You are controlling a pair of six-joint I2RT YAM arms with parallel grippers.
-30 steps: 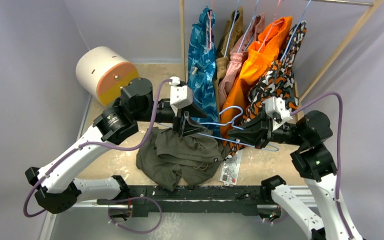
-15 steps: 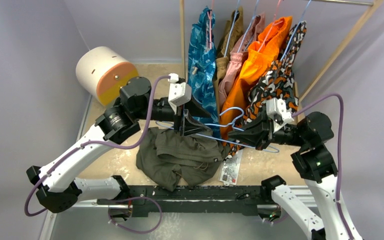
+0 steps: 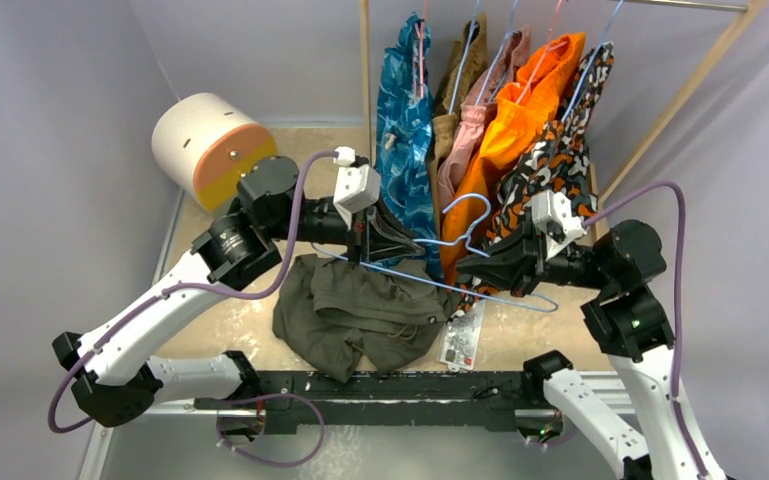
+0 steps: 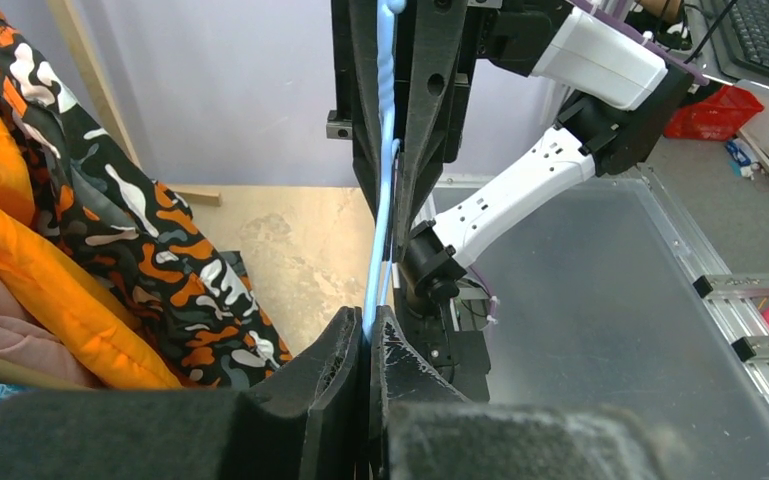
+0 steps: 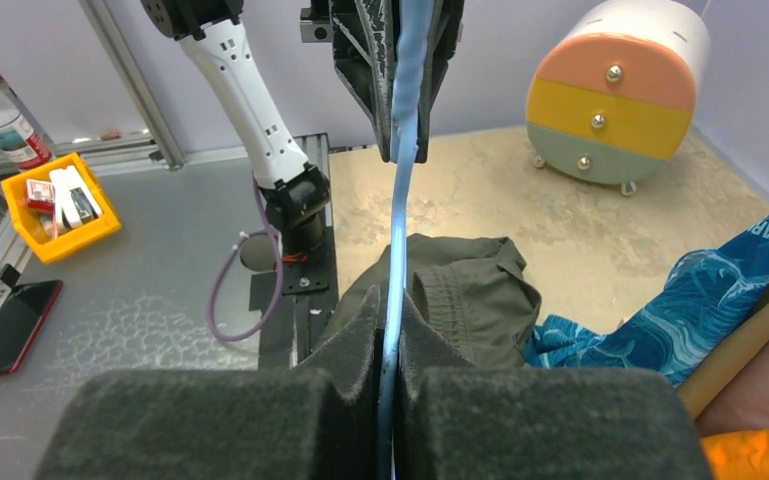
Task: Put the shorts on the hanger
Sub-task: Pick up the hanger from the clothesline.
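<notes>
The olive-green shorts [image 3: 360,315] lie crumpled on the table near the front edge; they also show in the right wrist view [image 5: 470,295]. The light-blue wire hanger [image 3: 440,284] hangs in the air above them, held on both sides of its hook. My left gripper [image 3: 380,247] is shut on its left shoulder, close to the hook, seen as a blue wire between the pads [image 4: 372,325]. My right gripper [image 3: 480,270] is shut on its right shoulder, close to the hook. The hook [image 3: 470,215] points up toward the hanging clothes.
A rack at the back holds several garments: blue patterned [image 3: 403,120], tan, pink, orange [image 3: 510,130] and camouflage shorts [image 3: 550,160]. A round cream and orange drawer unit [image 3: 210,140] stands back left. A printed card [image 3: 463,338] lies right of the shorts.
The left gripper has moved up slightly and shut on the hanger; its hook stands higher. The shorts have not moved.
</notes>
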